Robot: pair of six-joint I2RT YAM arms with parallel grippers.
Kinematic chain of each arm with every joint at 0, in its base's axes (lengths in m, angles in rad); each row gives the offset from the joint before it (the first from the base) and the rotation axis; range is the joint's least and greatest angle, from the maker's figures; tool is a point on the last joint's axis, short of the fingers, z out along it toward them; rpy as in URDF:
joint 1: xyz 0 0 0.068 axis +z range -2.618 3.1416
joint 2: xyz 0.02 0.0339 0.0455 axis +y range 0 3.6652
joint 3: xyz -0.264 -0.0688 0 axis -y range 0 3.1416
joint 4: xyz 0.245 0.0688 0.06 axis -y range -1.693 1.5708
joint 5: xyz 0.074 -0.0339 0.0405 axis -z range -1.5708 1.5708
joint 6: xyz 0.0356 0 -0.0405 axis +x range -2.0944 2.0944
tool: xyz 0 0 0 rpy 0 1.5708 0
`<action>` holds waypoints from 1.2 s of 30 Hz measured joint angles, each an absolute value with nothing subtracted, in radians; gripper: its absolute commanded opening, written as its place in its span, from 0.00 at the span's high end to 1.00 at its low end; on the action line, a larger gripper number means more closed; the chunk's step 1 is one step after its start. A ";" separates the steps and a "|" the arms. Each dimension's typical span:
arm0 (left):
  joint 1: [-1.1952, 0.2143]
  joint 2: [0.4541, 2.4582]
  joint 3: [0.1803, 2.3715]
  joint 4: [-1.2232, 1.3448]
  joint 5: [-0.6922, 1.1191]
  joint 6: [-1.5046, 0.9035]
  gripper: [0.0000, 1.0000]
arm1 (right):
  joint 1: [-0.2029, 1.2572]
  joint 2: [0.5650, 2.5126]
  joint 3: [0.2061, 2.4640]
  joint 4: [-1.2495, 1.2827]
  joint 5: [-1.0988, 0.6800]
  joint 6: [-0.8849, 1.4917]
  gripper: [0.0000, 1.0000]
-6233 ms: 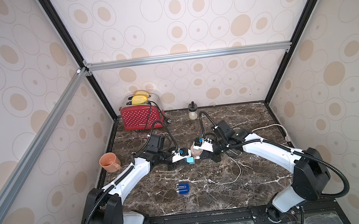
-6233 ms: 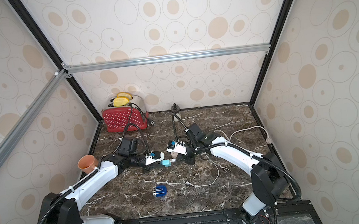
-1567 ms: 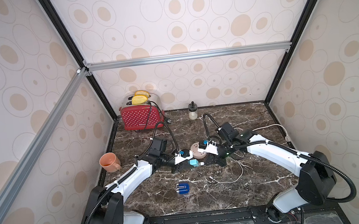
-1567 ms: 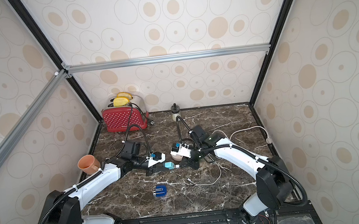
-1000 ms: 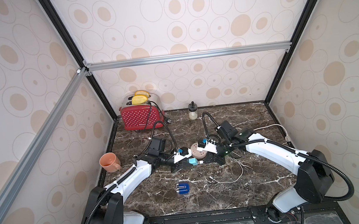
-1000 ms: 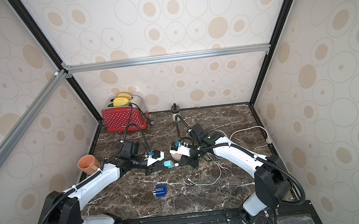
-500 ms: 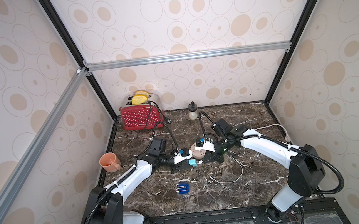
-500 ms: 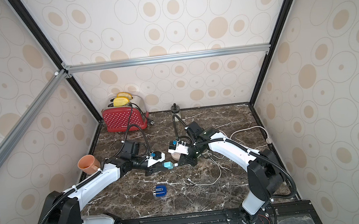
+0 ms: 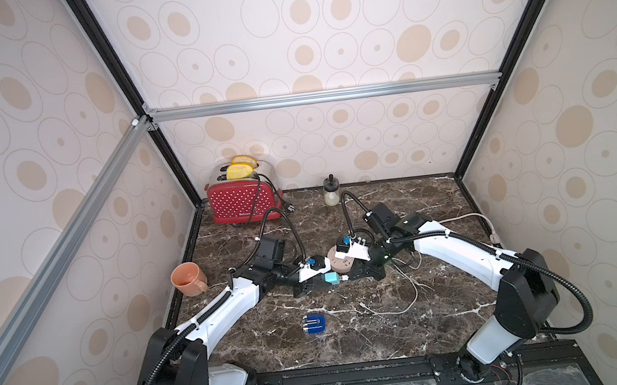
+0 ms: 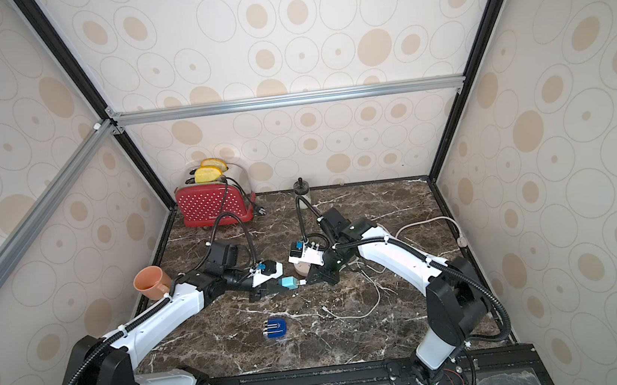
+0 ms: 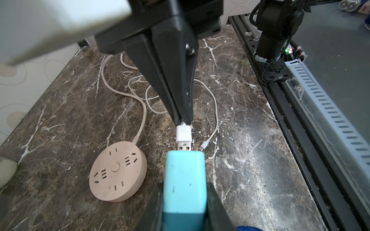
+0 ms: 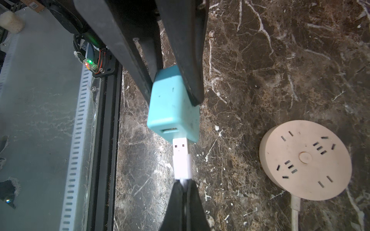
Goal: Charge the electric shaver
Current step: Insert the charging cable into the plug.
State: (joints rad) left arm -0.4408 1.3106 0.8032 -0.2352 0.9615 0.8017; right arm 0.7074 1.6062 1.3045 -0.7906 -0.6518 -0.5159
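I clamp the teal adapter [image 12: 172,112] in the left gripper [image 12: 174,97]. The right gripper [image 11: 183,120] pinches the USB plug [image 11: 183,136], tip at the adapter's edge, near the power strip [image 11: 118,172]. The electric shaver [image 9: 314,323] lies well apart from the strip, bare tabletop [image 9: 411,331] around it.

Glossy dark-blue electric shaver [image 9: 314,324] lies flat, untouched, on the tabletop [image 9: 412,338].

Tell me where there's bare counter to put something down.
Bare: the back right corner, between the jar and the right wall; the stretch between the shaver and the front rail; a smaller patch between the mug and the toaster. Crowded: the middle, around the adapter, power strip and cable loops.
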 measured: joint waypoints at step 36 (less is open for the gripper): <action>-0.438 1.312 0.772 -0.133 0.949 0.713 1.00 | 0.728 1.568 1.255 -0.610 -0.638 -0.286 0.58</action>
State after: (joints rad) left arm -0.4377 1.3125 0.7719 -0.1326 0.9489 0.7132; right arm 0.7280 1.5681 1.2552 -0.6102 -0.6376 -0.2859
